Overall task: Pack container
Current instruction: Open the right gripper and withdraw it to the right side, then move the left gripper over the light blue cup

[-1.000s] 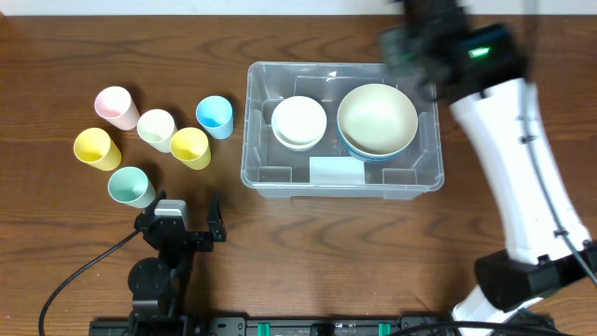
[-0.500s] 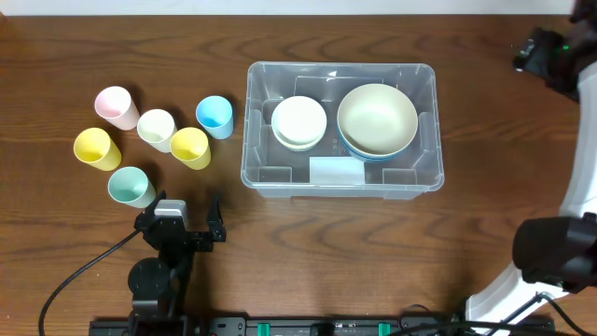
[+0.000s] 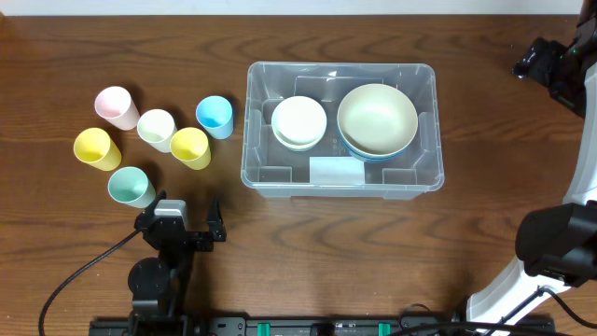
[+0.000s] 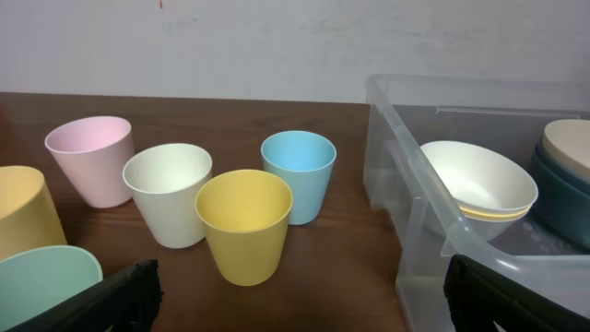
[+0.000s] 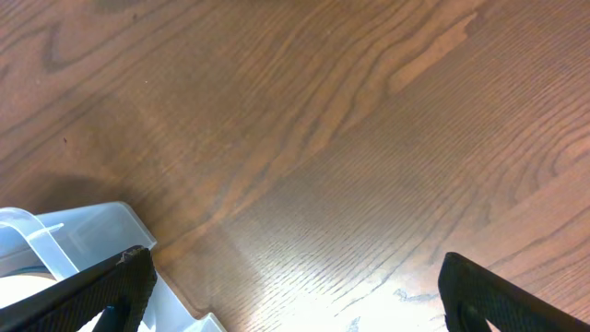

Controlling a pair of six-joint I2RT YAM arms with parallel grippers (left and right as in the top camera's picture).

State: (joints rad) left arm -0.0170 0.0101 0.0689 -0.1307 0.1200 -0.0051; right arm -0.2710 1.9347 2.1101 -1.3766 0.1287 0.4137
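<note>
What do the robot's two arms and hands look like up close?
The black left hand has two flat fingers, a small grey block on top and a thin black cable curving away from its arm. The right arm wears a smooth white shell with bulky black joints; the black right hand shows dark, rough-edged fingertips.

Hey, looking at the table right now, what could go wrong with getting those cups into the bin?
1. The middle yellow cup stands very close to the cream cup and the blue cup. The open left gripper reaching for it could knock those neighbours over.
2. The small bowl stack and the large bowl stack fill much of the container. A cup set down on a bowl may tip.
</note>
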